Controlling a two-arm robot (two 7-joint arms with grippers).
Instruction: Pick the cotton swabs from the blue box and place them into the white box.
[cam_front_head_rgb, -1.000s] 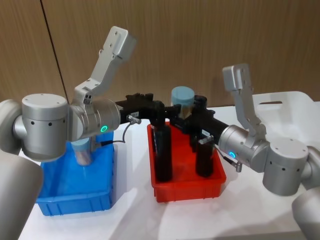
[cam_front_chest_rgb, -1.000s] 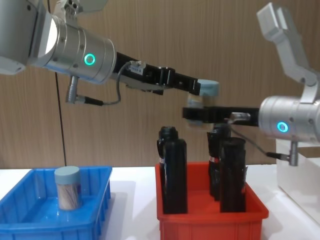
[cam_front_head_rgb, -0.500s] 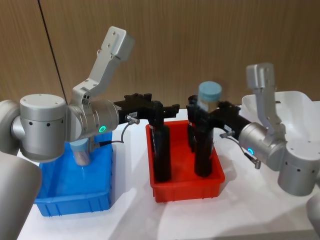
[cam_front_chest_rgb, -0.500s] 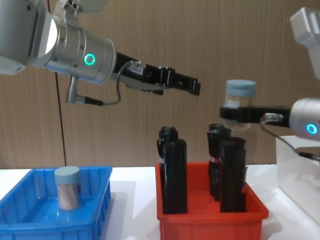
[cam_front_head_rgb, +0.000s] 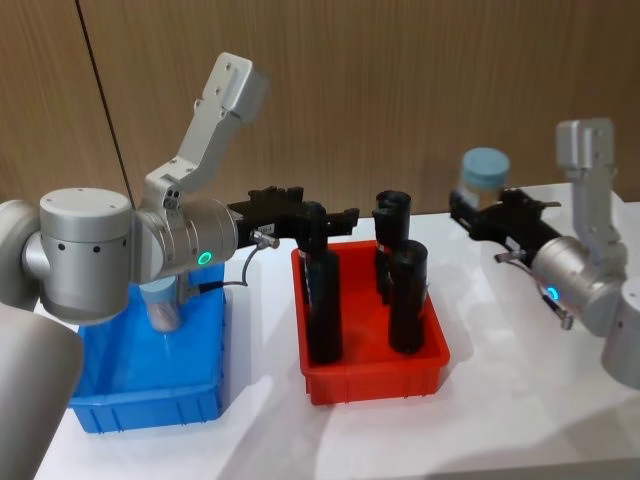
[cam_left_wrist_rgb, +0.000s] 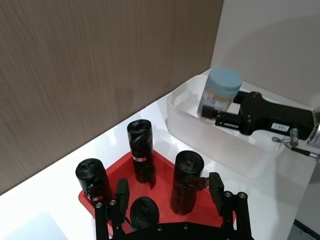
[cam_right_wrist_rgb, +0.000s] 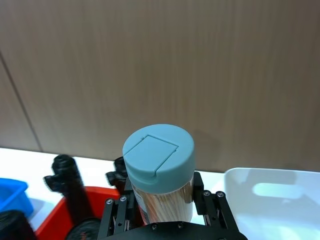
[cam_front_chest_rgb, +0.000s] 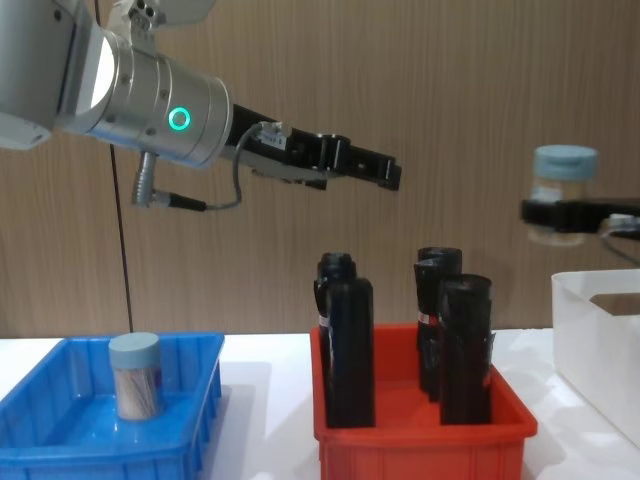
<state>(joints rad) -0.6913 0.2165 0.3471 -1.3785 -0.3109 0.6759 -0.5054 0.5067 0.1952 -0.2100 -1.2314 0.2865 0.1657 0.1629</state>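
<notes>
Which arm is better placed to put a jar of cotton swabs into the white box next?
Right. The right gripper holds a cotton swab jar upright near the white box rim. The left gripper hangs open and empty over the red bin, farther away.

This looks like a robotics lab: a white tabletop (cam_front_head_rgb: 520, 400) stands against a brown wood-grain wall panel (cam_front_head_rgb: 400, 80), carrying 3 containers in a row: shallow blue plastic bin (cam_front_head_rgb: 150, 410), red plastic bin (cam_front_head_rgb: 380, 382), translucent white plastic bin (cam_front_chest_rgb: 595, 350).
</notes>
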